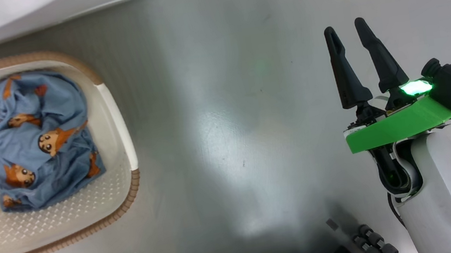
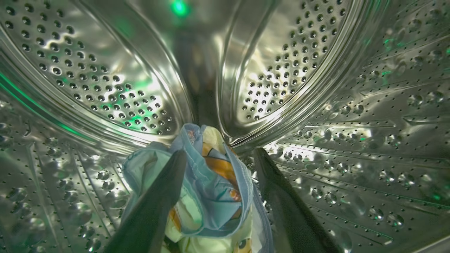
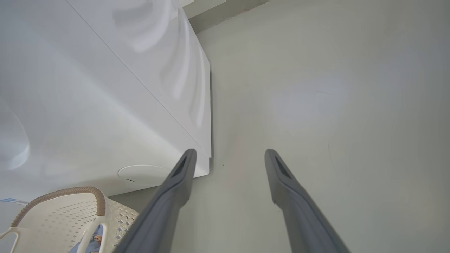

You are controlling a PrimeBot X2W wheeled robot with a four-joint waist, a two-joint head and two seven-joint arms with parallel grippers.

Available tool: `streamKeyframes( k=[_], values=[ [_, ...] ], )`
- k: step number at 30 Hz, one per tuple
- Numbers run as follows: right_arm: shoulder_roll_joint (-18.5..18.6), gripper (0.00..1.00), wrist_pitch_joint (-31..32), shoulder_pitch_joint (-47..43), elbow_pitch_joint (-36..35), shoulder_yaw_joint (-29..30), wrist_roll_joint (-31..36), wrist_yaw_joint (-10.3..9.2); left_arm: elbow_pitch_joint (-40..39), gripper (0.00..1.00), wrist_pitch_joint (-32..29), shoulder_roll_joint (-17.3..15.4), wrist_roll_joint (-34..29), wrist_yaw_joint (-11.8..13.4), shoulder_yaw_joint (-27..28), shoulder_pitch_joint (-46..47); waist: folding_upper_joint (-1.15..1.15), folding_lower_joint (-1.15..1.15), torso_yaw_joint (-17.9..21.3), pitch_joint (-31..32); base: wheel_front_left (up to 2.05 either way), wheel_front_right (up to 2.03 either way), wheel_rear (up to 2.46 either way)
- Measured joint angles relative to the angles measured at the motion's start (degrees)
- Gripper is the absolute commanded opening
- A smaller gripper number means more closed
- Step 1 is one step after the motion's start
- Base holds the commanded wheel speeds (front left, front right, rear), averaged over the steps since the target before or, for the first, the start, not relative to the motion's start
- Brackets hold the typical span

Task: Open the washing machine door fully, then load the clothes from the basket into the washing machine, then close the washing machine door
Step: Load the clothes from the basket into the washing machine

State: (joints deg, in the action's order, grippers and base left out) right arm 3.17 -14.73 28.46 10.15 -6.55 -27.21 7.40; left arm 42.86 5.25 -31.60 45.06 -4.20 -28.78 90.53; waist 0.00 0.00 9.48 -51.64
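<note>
In the left wrist view my left gripper [image 2: 218,153] is deep inside the washing machine's steel drum [image 2: 105,88]. Its jaws stand apart, and a light blue bear-print garment [image 2: 214,189] lies loose between them, draped against the left finger. More of the clothes [image 1: 33,140] lie bunched in the cream basket [image 1: 115,111] at the left of the head view. My right gripper [image 1: 345,26] hangs open and empty over the grey floor, well right of the basket. The washing machine door is out of view.
The washing machine's white front [image 3: 88,105] with its round lower hatch [image 3: 144,174] stands just behind the basket [image 3: 52,218]. Bare grey floor [image 1: 229,121] stretches between the basket and my right arm. A ribbed cable [image 1: 372,242] lies at the bottom edge.
</note>
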Motion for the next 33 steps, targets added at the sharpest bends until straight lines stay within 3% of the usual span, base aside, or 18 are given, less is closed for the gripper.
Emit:
streamKeyframes(
  k=[18, 33],
  values=[
    [0.0, 1.0, 0.0, -1.6, 1.3, 1.6, 2.6, 0.0, -9.6, 1.0, 8.1, 2.9, 0.3, 3.8, -0.5, -14.5, 0.0, 0.0, -3.2, 7.1, 0.0, 0.0, 0.0],
    [0.0, 1.0, 0.0, -3.9, 2.0, 2.7, 3.4, 0.0, -23.9, 1.0, 9.3, 3.1, -1.1, 9.6, 0.1, -29.5, 0.0, 0.0, -4.7, 11.7, 0.0, 0.0, 0.0]
  ],
)
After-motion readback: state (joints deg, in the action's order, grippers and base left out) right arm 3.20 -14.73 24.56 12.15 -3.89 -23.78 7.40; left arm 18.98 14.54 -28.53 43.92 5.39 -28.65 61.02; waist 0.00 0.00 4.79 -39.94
